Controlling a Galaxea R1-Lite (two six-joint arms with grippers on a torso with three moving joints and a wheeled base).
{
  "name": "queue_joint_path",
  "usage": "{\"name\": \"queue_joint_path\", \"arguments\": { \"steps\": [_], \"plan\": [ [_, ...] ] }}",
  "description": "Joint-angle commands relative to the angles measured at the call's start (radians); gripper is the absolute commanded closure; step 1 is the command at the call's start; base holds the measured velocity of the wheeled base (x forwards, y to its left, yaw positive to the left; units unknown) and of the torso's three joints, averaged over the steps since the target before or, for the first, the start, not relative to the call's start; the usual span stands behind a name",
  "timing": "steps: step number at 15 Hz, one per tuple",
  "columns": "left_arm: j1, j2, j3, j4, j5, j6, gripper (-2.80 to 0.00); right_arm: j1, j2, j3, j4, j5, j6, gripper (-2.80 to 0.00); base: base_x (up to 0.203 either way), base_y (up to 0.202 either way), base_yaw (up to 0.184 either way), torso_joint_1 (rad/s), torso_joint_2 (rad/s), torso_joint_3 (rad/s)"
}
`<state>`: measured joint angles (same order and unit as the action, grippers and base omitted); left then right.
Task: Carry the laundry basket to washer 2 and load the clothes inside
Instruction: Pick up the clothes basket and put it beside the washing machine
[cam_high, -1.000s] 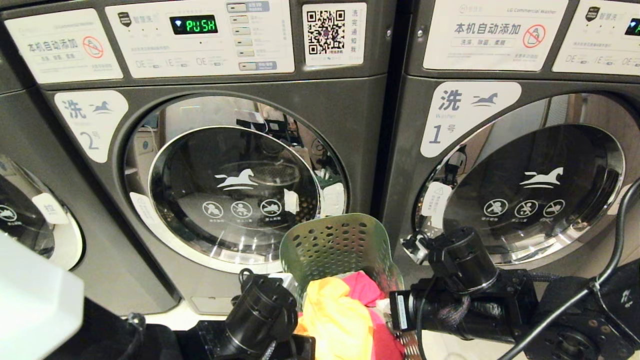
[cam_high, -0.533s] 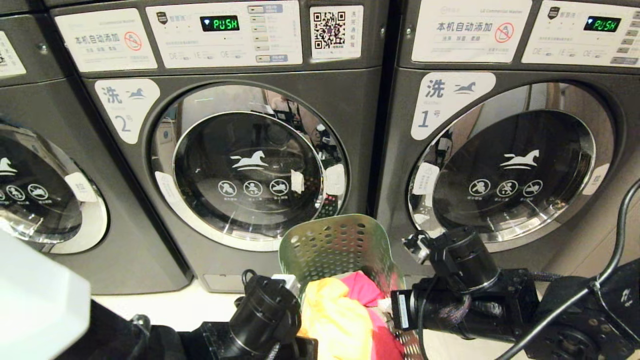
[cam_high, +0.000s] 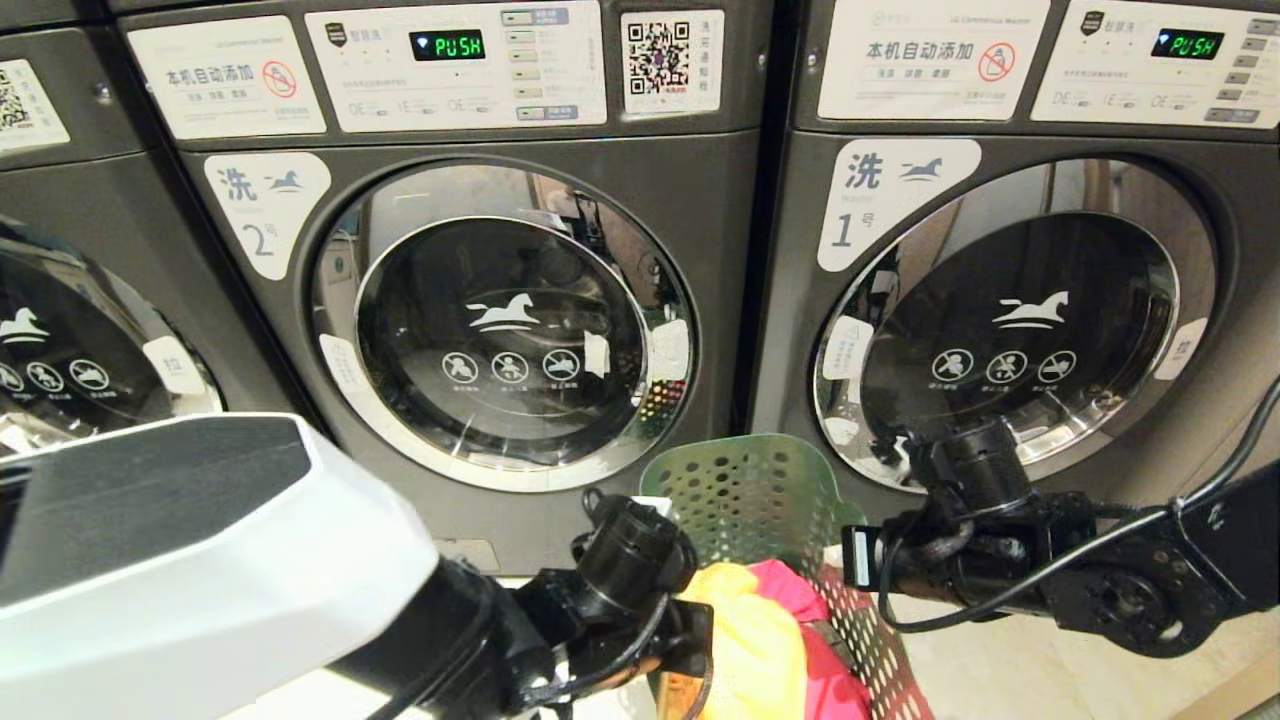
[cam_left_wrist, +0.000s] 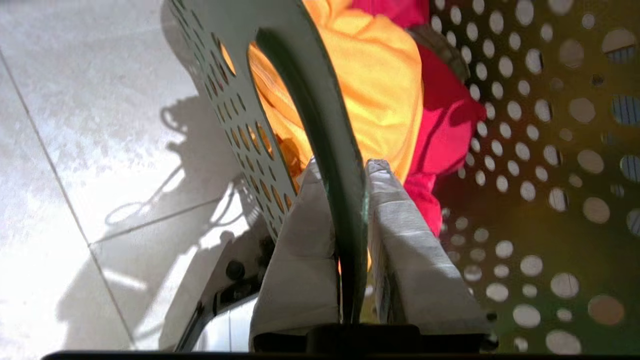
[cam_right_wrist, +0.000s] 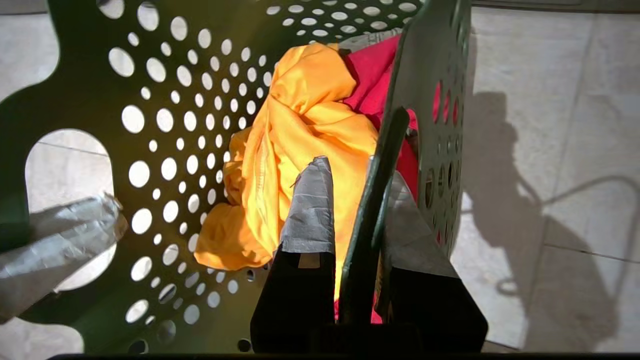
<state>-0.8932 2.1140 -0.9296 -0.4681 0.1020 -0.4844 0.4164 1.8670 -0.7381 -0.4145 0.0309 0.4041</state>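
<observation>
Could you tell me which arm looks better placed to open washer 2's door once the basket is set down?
Probably the left: both grippers are clamped on the laundry basket, but the left gripper is on the side toward washer 2.

A self-service laundrette: a row of dark grey commercial front-loaders, washer 2 (cam_high: 480, 300) beside washer 1 (cam_high: 1010, 300), each with numbered labels, payment QR code (cam_high: 658, 58), green "PUSH" display (cam_high: 447, 45), tiled floor (cam_high: 1050, 670).

My view has pulled back from the washers. The laundry basket (cam_high: 745, 490) now sits more to the right, before the gap between them, and my left arm (cam_high: 200, 560) has come up large at near left
</observation>
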Motion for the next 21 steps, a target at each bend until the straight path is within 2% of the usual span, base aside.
{"name": "queue_joint_path", "arguments": {
  "steps": [1, 4, 7, 17, 21],
  "plan": [
    [0.0, 0.158, -0.13, 0.002, 0.016, 0.01, 0.0, -0.067, 0.05, -0.007, -0.004, 0.005, -0.02, 0.0, 0.0, 0.0, 0.0, 0.0, 0.0, 0.0],
    [-0.015, 0.253, -0.273, 0.007, 0.044, 0.032, 0.0, -0.109, 0.078, -0.008, -0.028, 0.012, -0.022, 0.0, 0.0, 0.0, 0.0, 0.0, 0.0, 0.0],
    [-0.037, 0.29, -0.336, 0.053, 0.047, 0.033, 0.0, -0.144, 0.12, 0.008, -0.144, 0.006, -0.029, 0.0, 0.0, 0.0, 0.0, 0.0, 0.0, 0.0],
    [-0.047, 0.407, -0.628, 0.227, 0.046, 0.033, 0.0, -0.182, 0.184, 0.043, -0.18, 0.0, -0.029, 0.0, 0.0, 0.0, 0.0, 0.002, 0.0, -0.165],
    [-0.051, 0.447, -0.749, 0.335, 0.048, 0.032, 0.0, -0.222, 0.212, 0.028, -0.213, -0.008, -0.07, 0.0, 0.0, 0.0, 0.0, 0.002, 0.0, -0.194]
  ]
}}
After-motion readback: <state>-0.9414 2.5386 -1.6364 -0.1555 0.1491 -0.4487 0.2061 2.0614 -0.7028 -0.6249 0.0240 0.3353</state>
